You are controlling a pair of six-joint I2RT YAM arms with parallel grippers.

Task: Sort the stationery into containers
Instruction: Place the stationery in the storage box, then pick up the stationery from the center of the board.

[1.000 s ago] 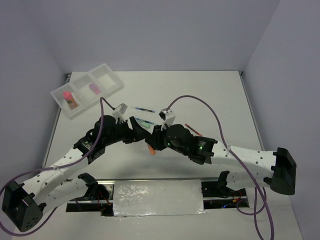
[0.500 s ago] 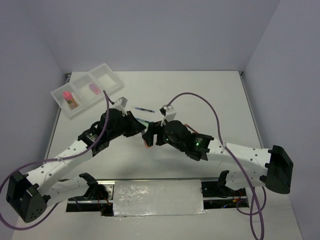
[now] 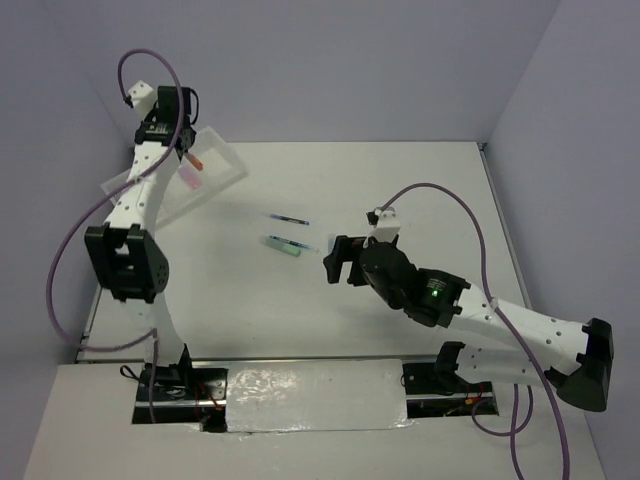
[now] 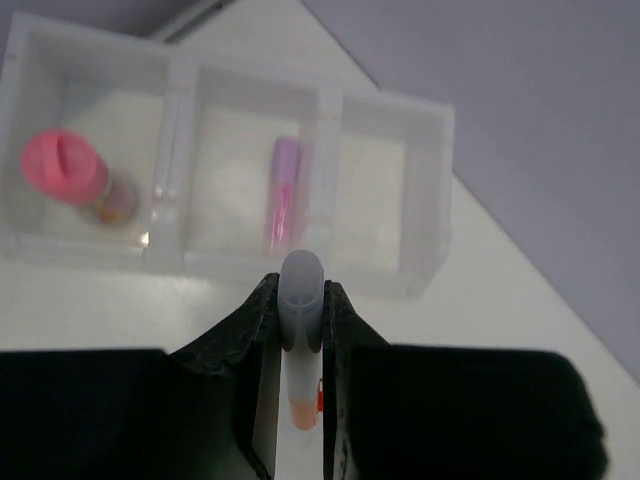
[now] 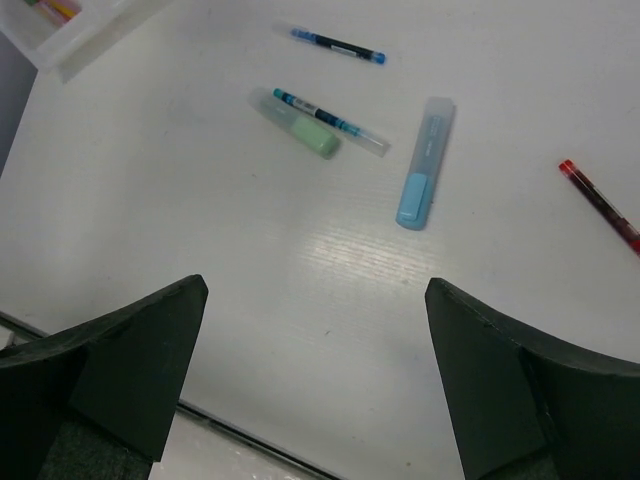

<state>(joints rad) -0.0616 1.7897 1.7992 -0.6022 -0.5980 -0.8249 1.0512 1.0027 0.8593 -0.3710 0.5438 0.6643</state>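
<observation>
Top external: left tool (image 3: pixel 186 152) is raised high at the far left, over the tray (image 3: pixel 226 160), clamped on the orange marker (image 3: pixel 196 160). The lilac marker (image 3: pixel 187 177) lies in the tray just below it; the arm hides the tray's left end. Right tool (image 3: pixel 328 262) hangs spread open and holding nothing near the middle of the surface (image 3: pixel 420 190). The green-capped marker (image 3: pixel 284 246) is just to its left and the dark-blue pen (image 3: pixel 288 219) a bit farther off, so the right arm is clearly the nearer one for both. Left wrist: the fingers pinch the orange marker (image 4: pixel 300 320) along its length, its long axis pointing straight at the tray (image 4: pixel 440 130) and parallel to the lilac marker (image 4: pixel 285 190). That one lies in the middle compartment, dead ahead. The pink cylinder (image 4: pixel 65 167) sits in the end compartment to one side. The marker's tip appears just short of the tray's closest wall, so a small push forward probably comes before release. Right wrist: jaws wide apart, nothing between them. The blue marker (image 5: pixel 425 165) lies ahead and slightly to one side, its long axis running mostly away from the tool. The green-capped marker (image 5: pixel 300 125) lies slantwise with a thin pen (image 5: pixel 335 122) touching it. The red pen (image 5: pixel 600 205) is off at the frame edge, and the dark-blue pen (image 5: pixel 338 45) is farthest.
</observation>
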